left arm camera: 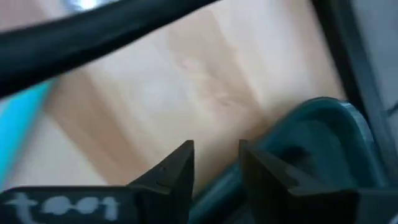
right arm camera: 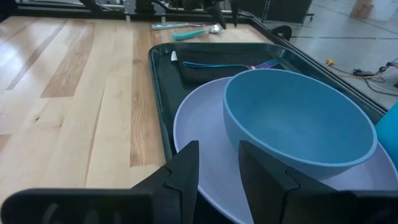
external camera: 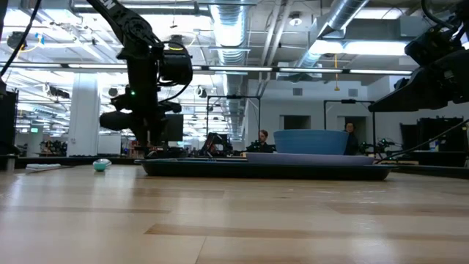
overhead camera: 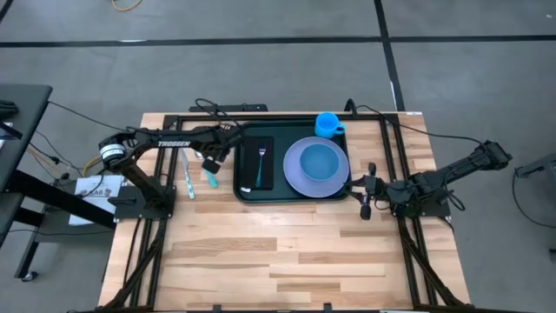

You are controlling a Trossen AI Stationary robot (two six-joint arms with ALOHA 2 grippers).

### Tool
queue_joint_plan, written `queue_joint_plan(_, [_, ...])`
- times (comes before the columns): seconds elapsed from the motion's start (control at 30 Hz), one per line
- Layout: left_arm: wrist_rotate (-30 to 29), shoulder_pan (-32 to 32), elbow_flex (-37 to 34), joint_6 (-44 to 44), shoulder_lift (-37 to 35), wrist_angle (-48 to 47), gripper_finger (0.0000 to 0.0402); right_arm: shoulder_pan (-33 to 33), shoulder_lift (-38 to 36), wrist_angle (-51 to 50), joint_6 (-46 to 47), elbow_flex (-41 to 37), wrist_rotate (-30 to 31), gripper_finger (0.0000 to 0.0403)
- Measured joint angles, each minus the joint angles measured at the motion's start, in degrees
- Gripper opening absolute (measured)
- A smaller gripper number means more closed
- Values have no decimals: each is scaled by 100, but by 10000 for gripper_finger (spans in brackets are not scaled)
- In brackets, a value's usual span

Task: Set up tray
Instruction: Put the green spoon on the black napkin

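Over table, high view: large dark green rectangular plastic tray (overhead camera: 294, 193) at far centre of light wooden table (overhead camera: 261, 252); carries narrow flat black rectangle (overhead camera: 258, 163) with a fork (overhead camera: 261, 161), pale lilac round plate (overhead camera: 300, 178) under a blue bowl (overhead camera: 320, 160), blue cup (overhead camera: 327, 123) at far corner.
Left gripper (overhead camera: 211, 163): just beside tray's left rim, above bare wood; teal-handled utensils (overhead camera: 190, 176) lying close by, outside tray.
Right gripper (overhead camera: 366, 191): waiting just off tray's right edge.
Low view: tray flat on table, bowl rising above rim; left arm upright at tray's end.
Left wrist view: fingers apart, nothing between them; tray's rounded corner just ahead.
Right wrist view: fingers apart, empty, facing plate and bowl.
Handling advice, judged: next pick likely a teal utensil; approach along handle, clear of tray rim, close squarely, lift before crossing rim.
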Motion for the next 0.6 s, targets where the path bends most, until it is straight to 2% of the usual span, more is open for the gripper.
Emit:
queue_joint_plan(0.3, [661,242,0,53,0,-1213,114,0,2,0,0,0,0,107])
queue_joint_plan(0.6, [805,369,0,-39,-2,-1435,114,-1,2,1,0,0,-2,107])
